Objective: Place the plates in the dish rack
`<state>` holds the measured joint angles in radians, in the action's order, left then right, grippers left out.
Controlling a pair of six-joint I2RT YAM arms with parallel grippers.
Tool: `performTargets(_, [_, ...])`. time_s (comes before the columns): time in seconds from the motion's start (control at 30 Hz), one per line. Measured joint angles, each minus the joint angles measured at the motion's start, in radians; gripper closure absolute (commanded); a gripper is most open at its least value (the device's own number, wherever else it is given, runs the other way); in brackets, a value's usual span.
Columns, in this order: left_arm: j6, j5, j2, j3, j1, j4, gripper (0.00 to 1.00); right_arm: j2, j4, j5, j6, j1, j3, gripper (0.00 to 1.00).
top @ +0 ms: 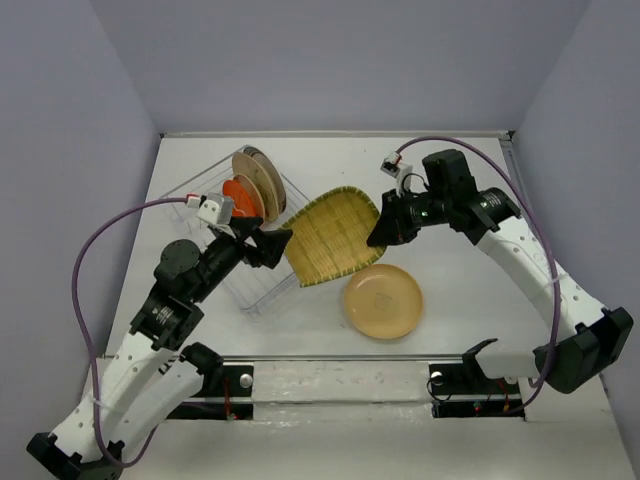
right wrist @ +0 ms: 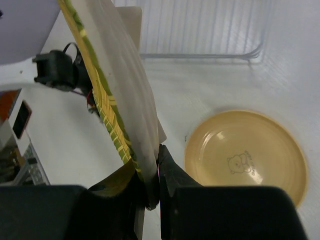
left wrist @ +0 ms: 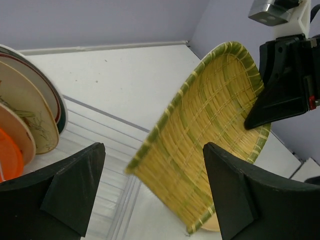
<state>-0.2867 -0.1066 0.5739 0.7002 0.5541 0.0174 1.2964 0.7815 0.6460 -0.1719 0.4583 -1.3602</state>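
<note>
Woven tray (top: 330, 235) is held tilted beside the rack (top: 262, 300) — its rim clamped in the right gripper (top: 379, 233). Left gripper (top: 276, 245) is spread wide open at the opposite edge — nothing gripped.

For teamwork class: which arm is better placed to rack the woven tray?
Probably left: the left hand, open, hovers over the dish rack at the edge of the woven tray; the right hand pinches the far rim.
</note>
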Motion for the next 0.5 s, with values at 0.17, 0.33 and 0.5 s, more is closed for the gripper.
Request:
performTargets(0.17, [0.017, -0.154, 0.081, 0.018, -0.002, 0.001, 0.15, 0.0, 0.075, 0.088, 0.08, 0.061, -0.015, 0.93])
performTargets(0.33, [0.024, -0.286, 0.107, 0.018, -0.002, 0.002, 0.38, 0.0, 0.111, 0.154, 0.131, 0.065, -0.031, 0.93])
performTargets(0.5, [0.011, -0.422, 0.106, 0.017, -0.002, 0.044, 0.93, 0.004, 0.133, 0.168, 0.151, 0.066, -0.047, 0.93])
